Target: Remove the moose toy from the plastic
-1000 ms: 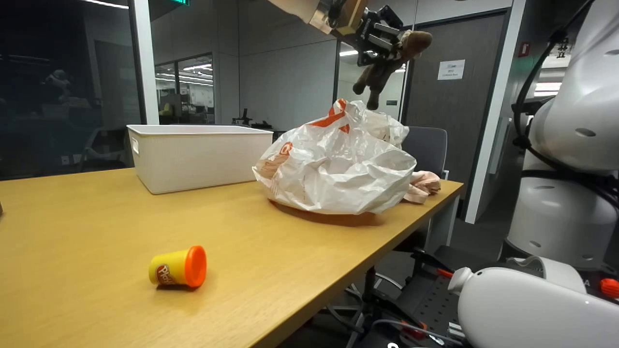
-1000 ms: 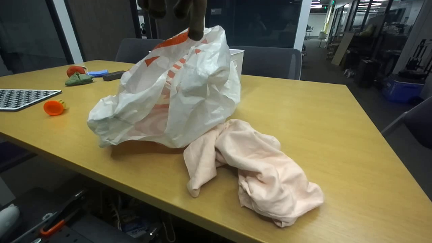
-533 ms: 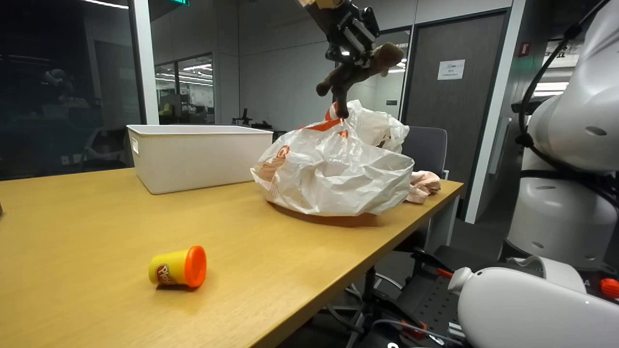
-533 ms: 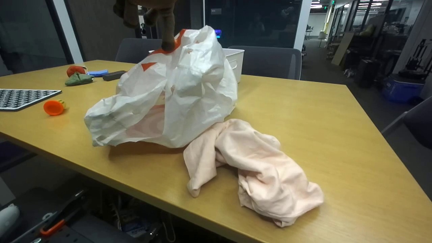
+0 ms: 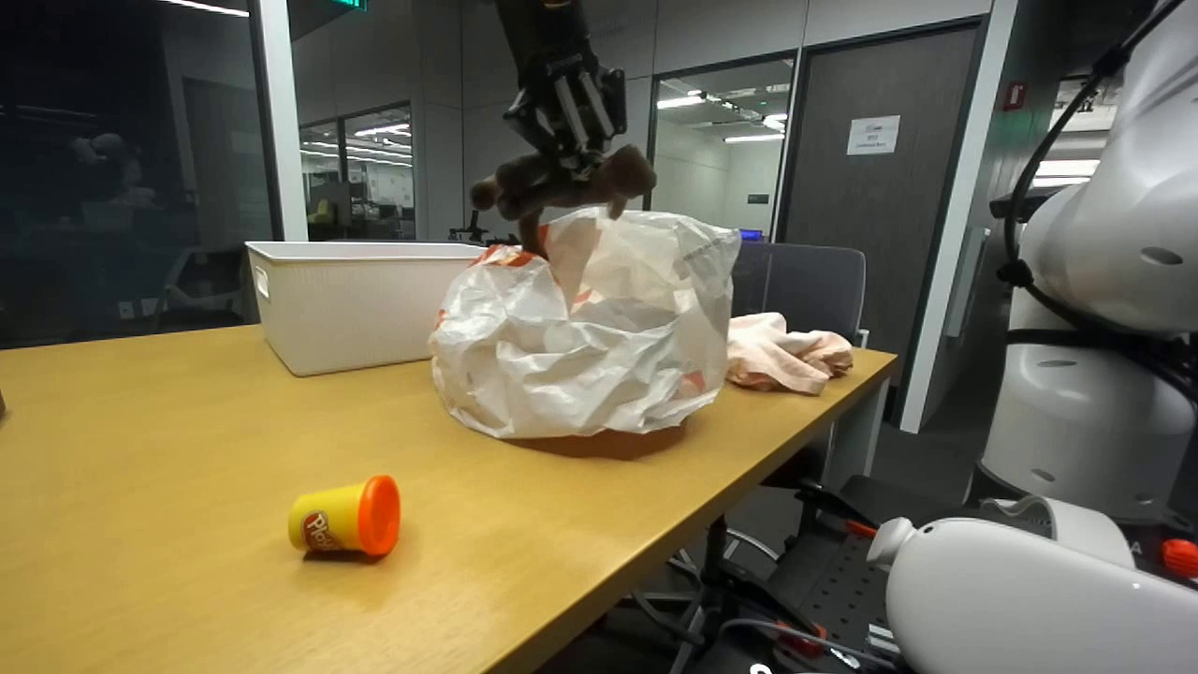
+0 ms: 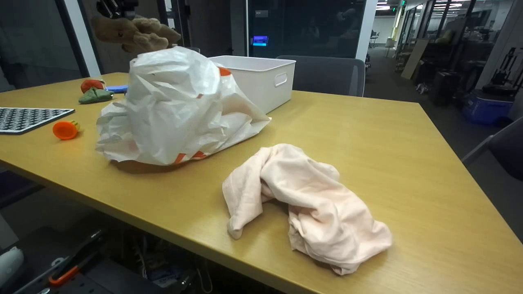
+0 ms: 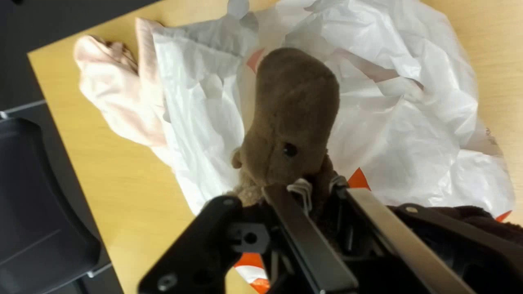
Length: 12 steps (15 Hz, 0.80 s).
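Your end effector (image 7: 320, 186) has the moose toy (image 7: 292, 118) clamped just behind the head, with the crumpled plastic bag (image 5: 599, 365) beneath. Going by the short brown plush, expect something light, squashy and grippy, hard to damage; that padded body looks the right place to hold. Watch the dangling leg (image 5: 532, 232): the bag's thin, glossy film may cling, and whether they touch you can't tell.

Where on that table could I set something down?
Bare tabletop lies between the white bin, the pink cloth and the edge; another patch separates the yellow tub from the bin. It's crowded around the plastic bag, where the gripper holds the moose toy overhead.
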Each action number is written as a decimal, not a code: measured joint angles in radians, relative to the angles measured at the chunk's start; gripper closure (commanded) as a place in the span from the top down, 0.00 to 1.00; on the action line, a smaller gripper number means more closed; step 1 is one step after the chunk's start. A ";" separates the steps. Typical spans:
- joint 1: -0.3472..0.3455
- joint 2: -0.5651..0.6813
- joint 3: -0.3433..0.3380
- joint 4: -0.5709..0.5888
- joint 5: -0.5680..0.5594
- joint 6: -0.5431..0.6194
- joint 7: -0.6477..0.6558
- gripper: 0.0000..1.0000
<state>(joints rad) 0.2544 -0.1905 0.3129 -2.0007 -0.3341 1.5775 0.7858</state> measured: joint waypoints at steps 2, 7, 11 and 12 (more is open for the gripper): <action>0.004 0.008 0.005 -0.007 0.009 0.120 -0.012 0.07; -0.042 -0.005 -0.064 -0.092 0.000 0.476 -0.169 0.07; -0.070 -0.016 -0.104 -0.164 0.036 0.746 -0.285 0.07; -0.071 -0.023 -0.110 -0.180 0.073 0.797 -0.322 0.07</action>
<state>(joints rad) 0.1839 -0.2130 0.2032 -2.1809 -0.2609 2.3741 0.4633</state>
